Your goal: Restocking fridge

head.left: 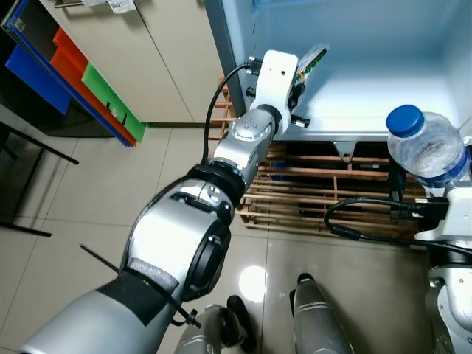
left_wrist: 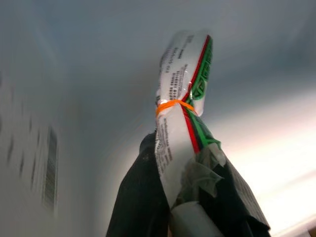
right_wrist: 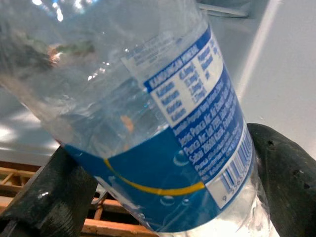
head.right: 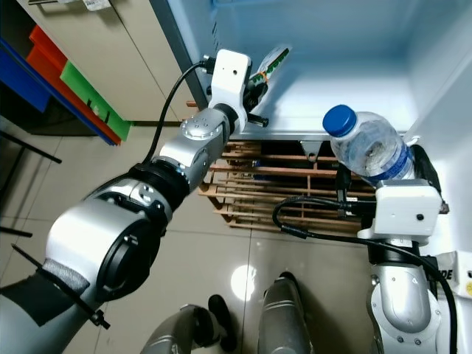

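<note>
the left end effector [head.right: 259, 80] reaches into the open white fridge [head.left: 383, 88], its black fingers [left_wrist: 143, 197] clamped on a white plastic packet with green and red print and an orange band [left_wrist: 183, 106], held above the fridge floor. on the right, the right end effector [head.right: 383, 173] grips a clear plastic water bottle with a blue cap and blue label [head.right: 365, 147] at the fridge's near edge. a wooden slatted pallet [head.left: 310, 199] sits on the tiled floor [head.left: 96, 199] beneath.
</note>
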